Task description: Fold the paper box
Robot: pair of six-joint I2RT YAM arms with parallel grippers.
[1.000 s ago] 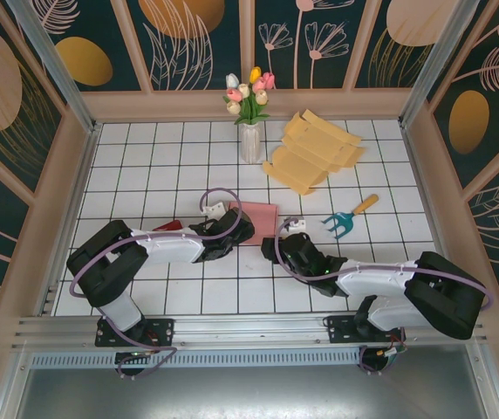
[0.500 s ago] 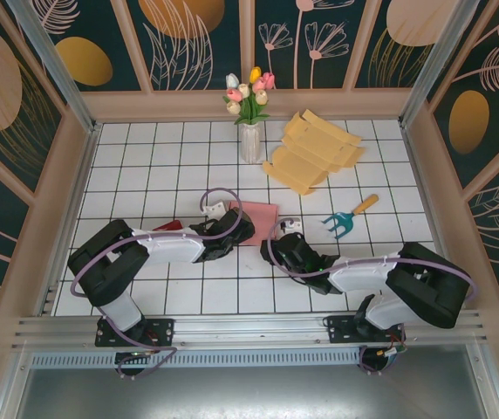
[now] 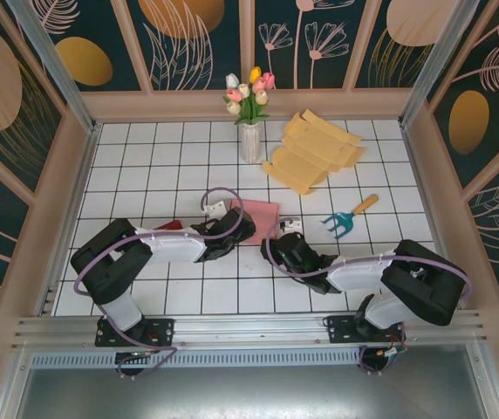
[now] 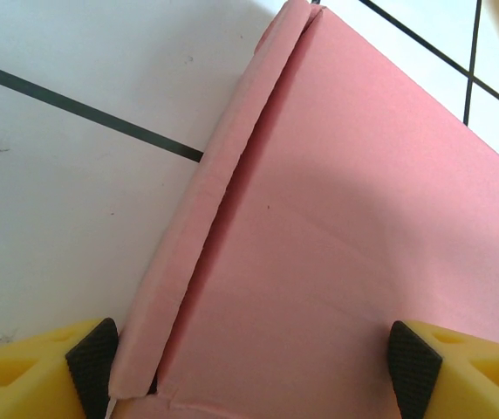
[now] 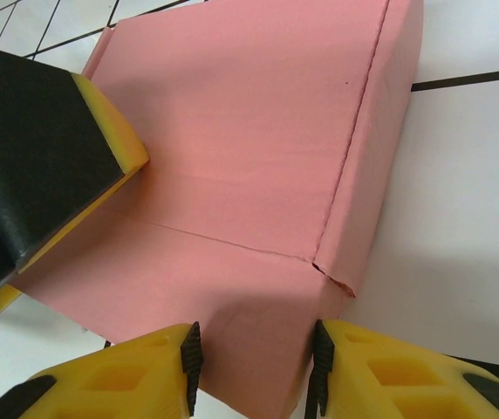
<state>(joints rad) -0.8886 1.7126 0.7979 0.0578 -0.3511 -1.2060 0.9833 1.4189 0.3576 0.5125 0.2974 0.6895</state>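
A pink paper box (image 3: 263, 212) is seen lying flat on the white tiled tabletop (image 3: 145, 166), near the middle, just in front of both arms. It is made of thin, smooth card. Straight fold lines are pressed into it, and one long side is folded up into a soft rounded edge. A small rough tear is seen at one corner fold.

The left hand (image 3: 236, 229) is spread wide apart, and the box is found between its yellow fingers (image 4: 23, 375) with black pads. The right hand (image 3: 277, 250) is partly open around the near flap of the box, and the gap between its pads is filled with pink card.

Since a second ago, the right hand has been brought closer to the box. The left hand has been kept in the same place.
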